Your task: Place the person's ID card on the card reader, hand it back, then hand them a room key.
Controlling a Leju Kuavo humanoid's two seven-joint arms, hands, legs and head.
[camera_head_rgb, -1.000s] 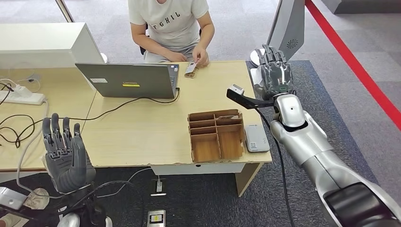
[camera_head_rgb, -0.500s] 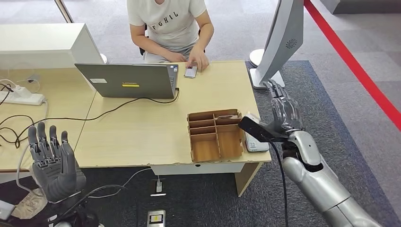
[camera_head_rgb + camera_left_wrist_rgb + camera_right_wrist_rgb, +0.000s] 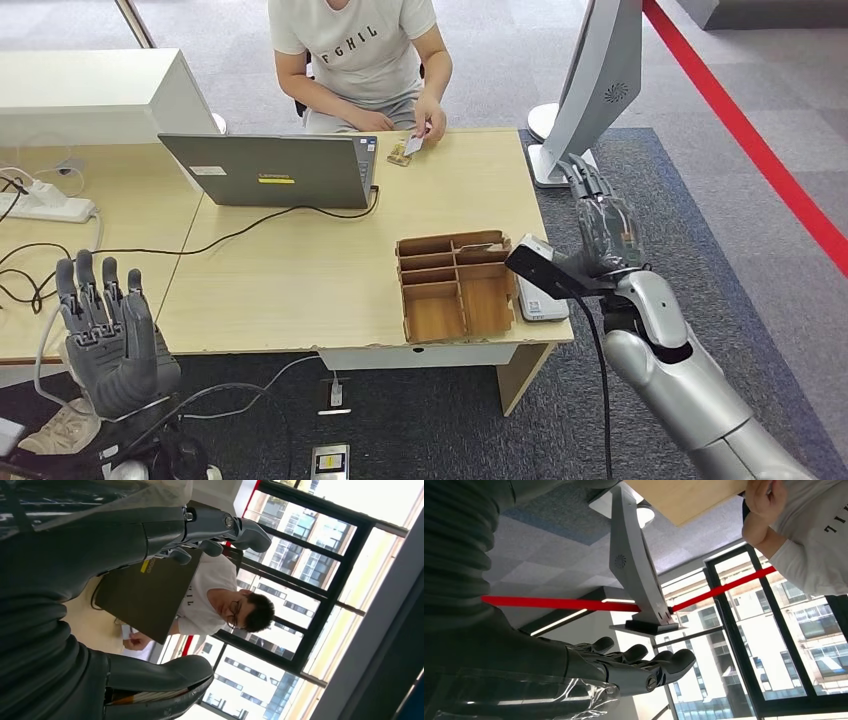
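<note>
Grey carpet lay around the bench (image 3: 300,290). Both hands were empty, fingers spread: left hand (image 3: 108,335) raised above the bench's near edge, right hand (image 3: 605,225) just beside the reader (image 3: 540,300). Far beyond the fingers, a person (image 3: 355,50) pinched the card (image 3: 413,144).

My left hand (image 3: 100,605) was spread and held nothing. Past its fingers (image 3: 240,527) stood the laptop (image 3: 145,597), lid back toward me. Beside the laptop a person (image 3: 215,607) held a pale card (image 3: 126,631) above the table (image 3: 85,620).
</note>
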